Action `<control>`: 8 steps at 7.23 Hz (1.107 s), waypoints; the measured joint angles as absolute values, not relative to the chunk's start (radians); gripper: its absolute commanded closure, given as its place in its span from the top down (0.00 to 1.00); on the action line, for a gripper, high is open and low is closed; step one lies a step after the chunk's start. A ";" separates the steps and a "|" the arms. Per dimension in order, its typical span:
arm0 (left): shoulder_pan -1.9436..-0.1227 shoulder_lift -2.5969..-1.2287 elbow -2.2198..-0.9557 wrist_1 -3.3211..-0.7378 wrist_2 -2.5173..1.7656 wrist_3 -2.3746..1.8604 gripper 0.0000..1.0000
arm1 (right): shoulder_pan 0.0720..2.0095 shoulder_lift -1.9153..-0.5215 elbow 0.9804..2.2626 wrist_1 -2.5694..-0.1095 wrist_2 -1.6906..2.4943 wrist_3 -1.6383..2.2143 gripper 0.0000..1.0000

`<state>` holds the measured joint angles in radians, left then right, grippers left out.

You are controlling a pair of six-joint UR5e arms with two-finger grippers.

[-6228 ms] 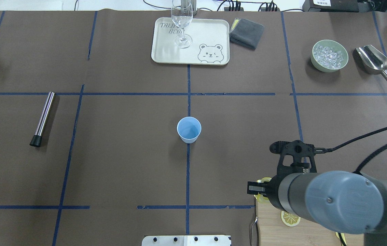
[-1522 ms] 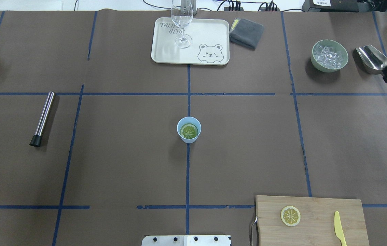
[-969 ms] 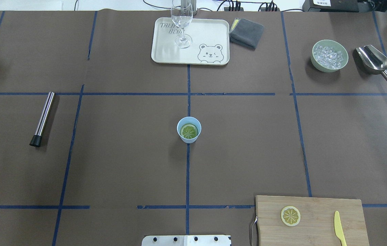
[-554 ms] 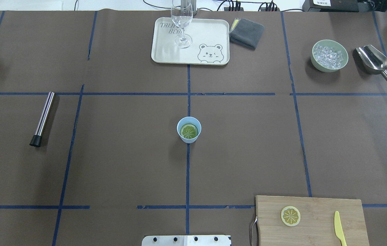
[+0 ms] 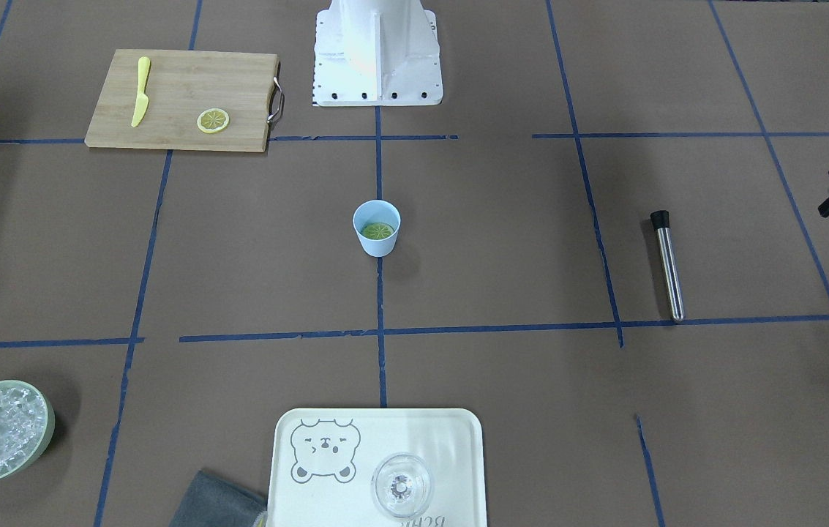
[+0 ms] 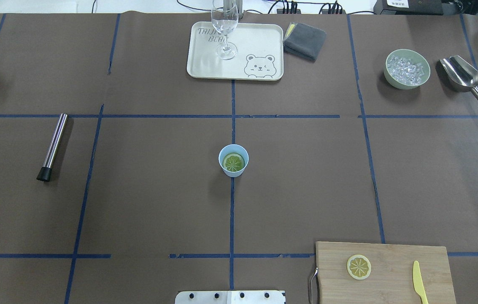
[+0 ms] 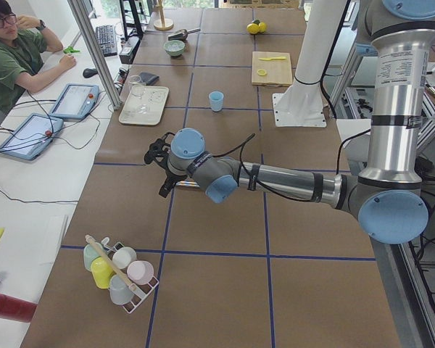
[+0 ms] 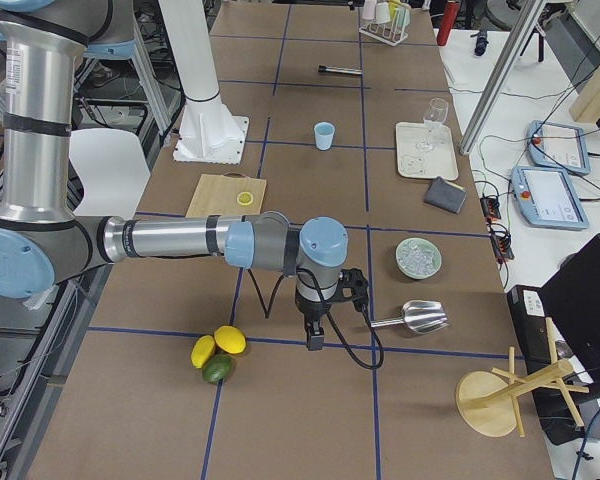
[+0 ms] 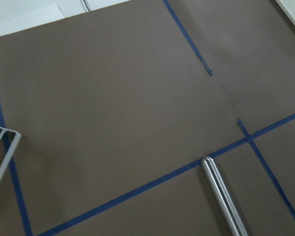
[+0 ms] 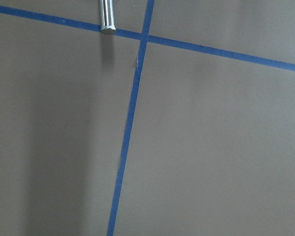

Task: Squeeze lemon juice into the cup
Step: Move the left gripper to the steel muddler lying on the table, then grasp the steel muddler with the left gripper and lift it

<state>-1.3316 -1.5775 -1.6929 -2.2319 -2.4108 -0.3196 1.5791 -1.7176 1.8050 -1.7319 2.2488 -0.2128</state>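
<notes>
The light-blue cup [image 6: 233,169] stands at the table's middle, also in the front view [image 5: 377,245]. A lemon slice [image 6: 233,161] lies flat inside it, face up [image 5: 377,230]. A second lemon slice [image 6: 358,267] lies on the bamboo cutting board [image 6: 390,253]. My left gripper [image 5: 827,205] is at the table's left end, far from the cup, near large in the left view [image 7: 162,175]; it is open. My right gripper [image 8: 314,340] hangs beyond the scoop at the right end; it is open. Both are outside the overhead view.
A yellow knife [image 6: 419,287] lies on the board. A tray [image 6: 205,63] with a wine glass [image 6: 224,25], a grey cloth [image 6: 305,40], an ice bowl [image 6: 406,69] and a metal scoop [image 6: 462,76] are at the back. A steel muddler [image 6: 54,145] lies left.
At first my right gripper was at the cutting board and the cup was empty. Then a lemon slice lay in the cup and the right gripper left the overhead view on the right.
</notes>
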 measured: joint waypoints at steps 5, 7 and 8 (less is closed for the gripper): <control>-1.014 -1.789 -1.593 -2.014 -2.150 -0.675 0.72 | 1.592 -1.738 1.807 -1.730 2.254 -0.219 1.00; -0.958 -1.810 -1.526 -2.025 -2.119 -0.697 0.72 | 1.604 -1.738 1.807 -1.730 2.255 -0.221 1.00; -0.935 -1.814 -1.490 -2.055 -2.103 -0.699 0.72 | 1.609 -1.738 1.808 -1.730 2.255 -0.222 1.00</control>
<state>-0.9351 -1.8136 -1.4905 -2.0554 -2.1028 -0.6990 1.6095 -1.7380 1.8076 -1.7303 2.2549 -0.2217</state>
